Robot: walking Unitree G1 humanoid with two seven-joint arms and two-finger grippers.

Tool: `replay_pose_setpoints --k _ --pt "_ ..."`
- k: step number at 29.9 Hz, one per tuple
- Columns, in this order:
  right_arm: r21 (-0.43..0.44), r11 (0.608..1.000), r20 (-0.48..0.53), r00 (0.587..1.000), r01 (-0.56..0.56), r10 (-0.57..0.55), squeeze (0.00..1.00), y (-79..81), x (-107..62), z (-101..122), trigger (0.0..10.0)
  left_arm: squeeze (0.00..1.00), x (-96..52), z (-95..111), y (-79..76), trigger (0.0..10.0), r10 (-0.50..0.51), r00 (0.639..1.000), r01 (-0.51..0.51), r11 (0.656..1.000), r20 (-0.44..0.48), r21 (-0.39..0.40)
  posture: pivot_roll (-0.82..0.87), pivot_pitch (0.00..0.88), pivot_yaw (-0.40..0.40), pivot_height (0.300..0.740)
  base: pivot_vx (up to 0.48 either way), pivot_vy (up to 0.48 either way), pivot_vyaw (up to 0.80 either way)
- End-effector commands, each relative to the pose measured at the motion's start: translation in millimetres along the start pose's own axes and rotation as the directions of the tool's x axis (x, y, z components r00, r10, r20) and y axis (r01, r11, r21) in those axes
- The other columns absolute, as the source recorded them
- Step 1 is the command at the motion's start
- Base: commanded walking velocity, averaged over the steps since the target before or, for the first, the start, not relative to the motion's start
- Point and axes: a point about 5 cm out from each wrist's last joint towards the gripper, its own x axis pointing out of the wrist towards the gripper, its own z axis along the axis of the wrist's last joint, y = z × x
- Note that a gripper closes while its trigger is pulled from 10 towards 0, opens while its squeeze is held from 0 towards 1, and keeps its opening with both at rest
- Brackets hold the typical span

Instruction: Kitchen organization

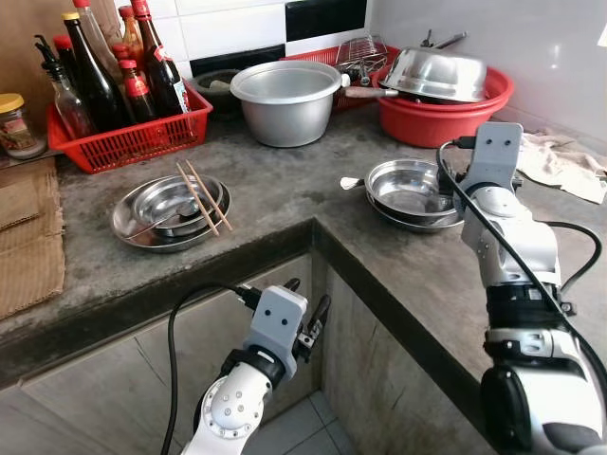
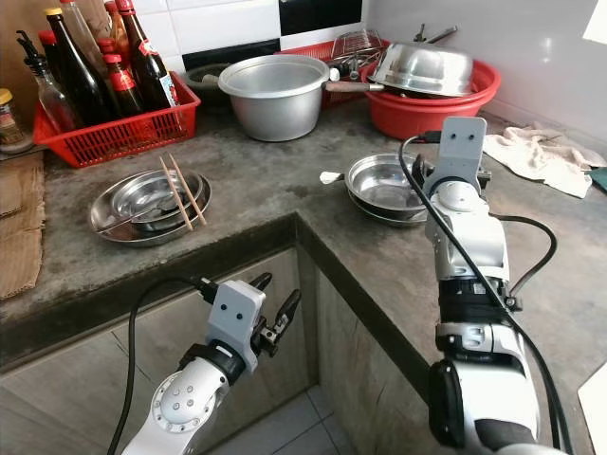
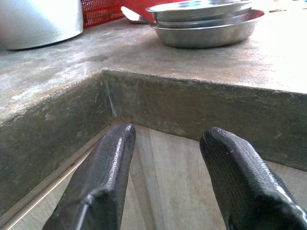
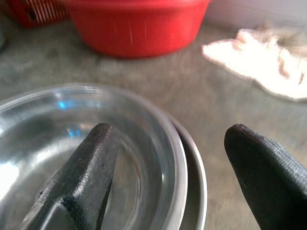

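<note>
Counting from the head view, I find two stacks of steel dishes on the grey L-shaped bench. One stack sits at about nine o'clock, with two chopsticks lying across its rim. The other stack sits at about two o'clock, with a white spoon touching its left edge.

Behind them I count one large steel pot at twelve o'clock, one red basket of dark bottles at ten o'clock, one red basin holding an upturned steel bowl at one o'clock, and one pale cloth at three o'clock. A single jar with a yellow lid stands at the far nine o'clock edge. How many bottles stand in the basket I cannot tell exactly; they overlap.

My right hand is over the two o'clock stack with its fingers spread wide. One finger reaches inside the top dish, the other hangs outside the rim, so the rim lies between them. They hold nothing, and I cannot tell whether the inner finger touches the steel.

My left hand hangs below the bench edge, in front of the wooden cabinet face. Its fingers are also apart and empty.
</note>
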Motion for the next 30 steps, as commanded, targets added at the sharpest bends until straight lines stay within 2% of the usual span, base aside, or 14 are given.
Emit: replay_pose_setpoints --k 1,14,22,25,26,27,28,29,30 --pt "0.008 1.0 -0.058 0.998 -0.026 0.026 0.0 1.4 1.4 0.7 10.0 0.0 1.0 -1.2 0.6 10.0 0.005 1.0 -0.005 1.0 -0.005 0.001 0.06 0.063 -0.015 0.74 0.0 0.0 0.0" --pt "0.087 0.988 -0.118 0.983 -0.128 0.138 0.0 9.8 0.7 11.6 10.0 0.0 2.3 -3.6 1.1 10.0 0.013 1.0 -0.012 1.0 -0.012 0.008 0.06 0.056 -0.019 0.74 0.0 0.0 0.0" --pt "0.117 0.98 -0.227 0.957 -0.159 0.182 0.0 11.7 0.6 -6.1 10.0 0.0 3.2 -4.2 0.4 10.0 0.012 1.0 -0.012 1.0 -0.012 0.013 0.06 0.048 -0.02 0.74 0.0 0.0 0.0" --pt "0.16 0.975 -0.267 0.944 -0.153 0.192 0.0 9.4 2.0 -14.6 10.0 0.0 3.3 -4.2 0.4 10.0 0.013 1.0 -0.013 1.0 -0.012 0.015 0.06 0.044 -0.018 0.74 0.0 0.0 0.0" --pt "0.168 0.975 -0.282 0.941 -0.146 0.19 0.0 7.7 2.8 -17.1 8.7 0.0 3.2 -4.3 0.4 10.0 0.013 1.0 -0.013 1.0 -0.011 0.016 0.06 0.045 -0.019 0.74 0.0 0.0 0.0" --pt "0.168 0.975 -0.282 0.941 -0.146 0.19 0.0 7.7 2.8 -17.1 8.7 0.0 3.2 -4.3 0.4 10.0 0.013 1.0 -0.013 1.0 -0.011 0.016 0.06 0.045 -0.019 0.74 0.0 0.0 0.0" --pt "0.165 0.975 -0.286 0.939 -0.147 0.19 0.0 7.1 3.0 -18.1 4.2 0.0 3.1 -4.4 0.4 10.0 0.013 1.0 -0.013 1.0 -0.011 0.016 0.06 0.045 -0.019 0.74 0.0 0.0 0.0" --pt "0.165 0.975 -0.286 0.939 -0.147 0.19 0.0 7.1 3.0 -18.1 4.2 0.0 3.1 -4.4 0.4 10.0 0.013 1.0 -0.013 1.0 -0.011 0.016 0.06 0.045 -0.019 0.74 0.0 0.0 0.0" --pt "0.181 0.975 -0.294 0.939 -0.128 0.178 0.0 5.2 3.7 -19.6 0.0 0.0 3.2 -4.4 0.6 10.0 0.014 1.0 -0.014 1.0 -0.011 0.017 0.06 0.044 -0.018 0.74 0.0 0.0 0.0"
